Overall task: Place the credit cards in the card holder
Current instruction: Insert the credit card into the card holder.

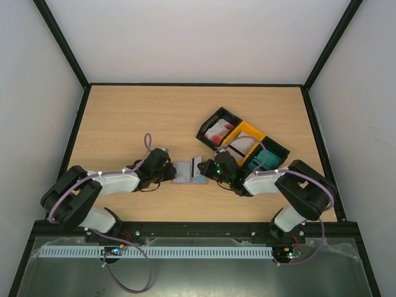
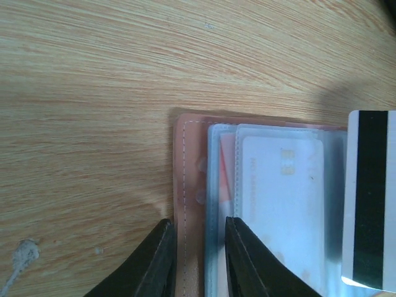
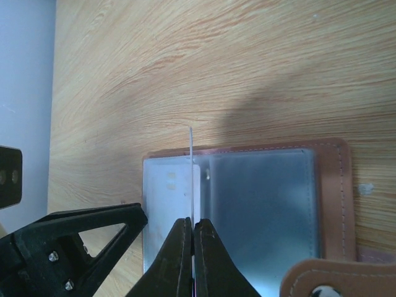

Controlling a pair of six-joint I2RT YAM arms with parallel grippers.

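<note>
The reddish-brown card holder (image 1: 188, 172) lies open on the table between my grippers. Its clear sleeves show in the left wrist view (image 2: 185, 185), with a whitish card (image 2: 278, 204) in one pocket. My left gripper (image 2: 199, 244) stands on the holder's left edge, jaws a narrow gap apart with the leather border and sleeve edge between them. My right gripper (image 3: 192, 232) is shut on a whitish-grey credit card with a dark stripe (image 1: 197, 164), held upright and seen edge-on (image 3: 190, 161) over the holder's sleeves (image 3: 266, 204). The same card shows in the left wrist view (image 2: 371, 198).
Three trays stand in a diagonal row at the right rear: a black one (image 1: 218, 117) with red-and-white cards, a yellow one (image 1: 255, 131) with whitish cards, and a black one (image 1: 278, 150) with teal cards. The holder's snap tab (image 3: 322, 278) lies at its right.
</note>
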